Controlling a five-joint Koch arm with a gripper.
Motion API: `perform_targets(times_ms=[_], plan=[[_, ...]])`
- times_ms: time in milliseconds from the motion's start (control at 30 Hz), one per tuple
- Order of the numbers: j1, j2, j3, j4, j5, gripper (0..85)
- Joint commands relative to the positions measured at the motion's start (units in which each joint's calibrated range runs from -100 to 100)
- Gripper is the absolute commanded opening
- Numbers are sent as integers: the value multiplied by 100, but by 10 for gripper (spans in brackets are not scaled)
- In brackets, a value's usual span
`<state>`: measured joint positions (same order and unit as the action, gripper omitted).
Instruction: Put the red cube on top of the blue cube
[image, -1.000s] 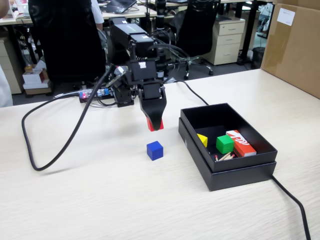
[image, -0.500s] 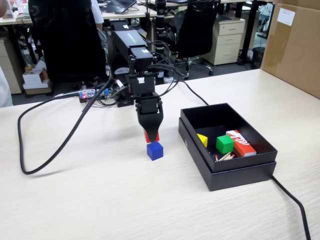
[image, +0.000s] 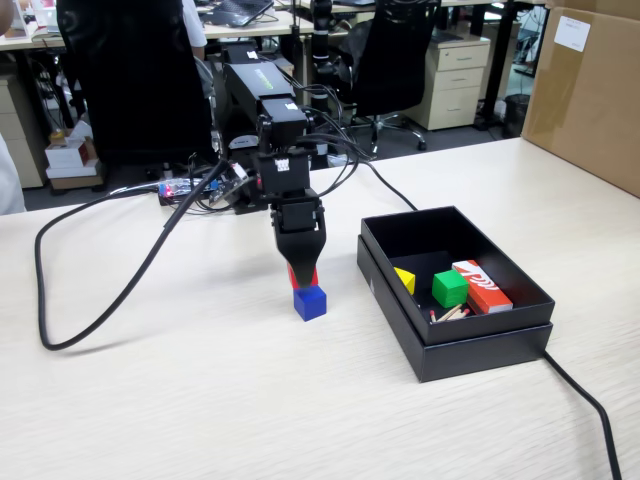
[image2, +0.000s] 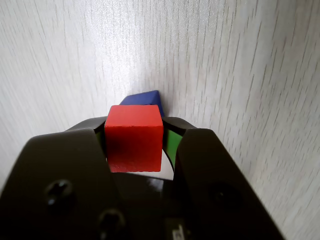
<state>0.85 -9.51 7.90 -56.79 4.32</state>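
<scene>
Up close in the wrist view, the gripper (image2: 134, 142) has its jaws clamped on the red cube (image2: 133, 144), sitting right over the blue cube (image2: 144, 98). Farther back, the black box (image: 455, 345) stays off to the right in the fixed view.

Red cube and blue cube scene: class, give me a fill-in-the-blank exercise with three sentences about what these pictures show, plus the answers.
1. The gripper is shut on the ____ cube.
2. In the fixed view, the red cube is directly above the ____ cube.
3. The green cube lies inside the open ____ box, beside a yellow block.

Missing words: red; blue; black
</scene>
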Motion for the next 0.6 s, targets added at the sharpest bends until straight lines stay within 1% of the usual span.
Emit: perform_targets(times_ms=[0,567], plan=[[0,-87,416,137,20,9],[15,62,507,293,10,12]])
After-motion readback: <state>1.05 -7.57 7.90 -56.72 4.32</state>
